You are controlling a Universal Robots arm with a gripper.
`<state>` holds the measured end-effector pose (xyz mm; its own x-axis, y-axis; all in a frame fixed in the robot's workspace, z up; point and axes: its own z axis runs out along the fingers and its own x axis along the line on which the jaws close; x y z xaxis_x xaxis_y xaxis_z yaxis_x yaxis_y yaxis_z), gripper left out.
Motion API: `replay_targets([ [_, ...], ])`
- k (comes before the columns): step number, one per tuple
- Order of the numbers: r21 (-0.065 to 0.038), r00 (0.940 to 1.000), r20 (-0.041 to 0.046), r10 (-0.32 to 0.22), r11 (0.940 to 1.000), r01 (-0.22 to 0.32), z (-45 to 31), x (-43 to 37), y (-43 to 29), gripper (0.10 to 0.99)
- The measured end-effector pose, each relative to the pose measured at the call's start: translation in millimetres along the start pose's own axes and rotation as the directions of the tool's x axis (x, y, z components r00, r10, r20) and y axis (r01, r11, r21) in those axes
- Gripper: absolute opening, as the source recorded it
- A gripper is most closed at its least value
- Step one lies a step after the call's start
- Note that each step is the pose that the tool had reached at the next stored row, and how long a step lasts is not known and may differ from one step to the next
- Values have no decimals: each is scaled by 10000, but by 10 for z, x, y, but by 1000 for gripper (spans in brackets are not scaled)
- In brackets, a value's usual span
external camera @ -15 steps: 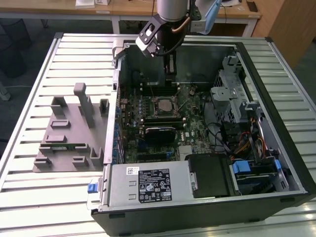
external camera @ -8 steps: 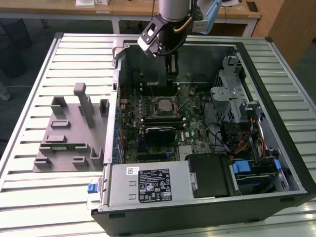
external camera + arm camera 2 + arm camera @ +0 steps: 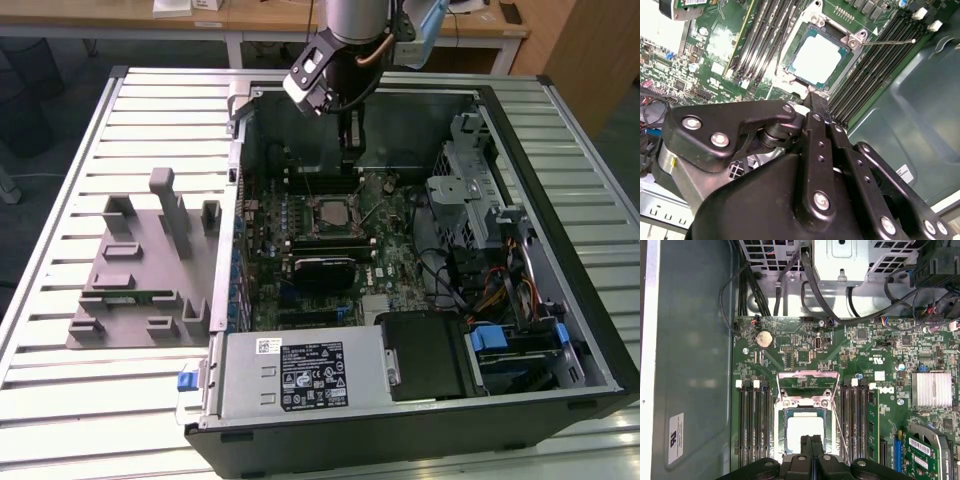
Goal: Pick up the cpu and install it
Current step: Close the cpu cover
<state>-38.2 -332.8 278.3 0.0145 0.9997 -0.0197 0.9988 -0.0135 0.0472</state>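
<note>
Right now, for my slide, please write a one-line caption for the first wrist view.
Shut gripper poised over the cpu, which sits in the motherboard socket with its retention frame open.

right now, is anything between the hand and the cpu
Nothing visible. The cpu lies bare in its socket, the retention frame flipped open clear of it, and the hand hangs right over its edge.

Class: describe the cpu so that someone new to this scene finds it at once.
Inside the open black computer case lies a green motherboard. On it, a metal-framed socket sits between two banks of long black memory slots. The cpu is the flat, pale silver square in that socket, unlike the narrow dark slots flanking it.
</note>
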Motion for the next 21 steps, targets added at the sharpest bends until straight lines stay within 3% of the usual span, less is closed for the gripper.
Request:
replay_targets([
  [11,0,10000,1,0,10000,0,5,2,112,106],
  [21,0,10000,0,-1,10000,1,12,4,261,106],
])
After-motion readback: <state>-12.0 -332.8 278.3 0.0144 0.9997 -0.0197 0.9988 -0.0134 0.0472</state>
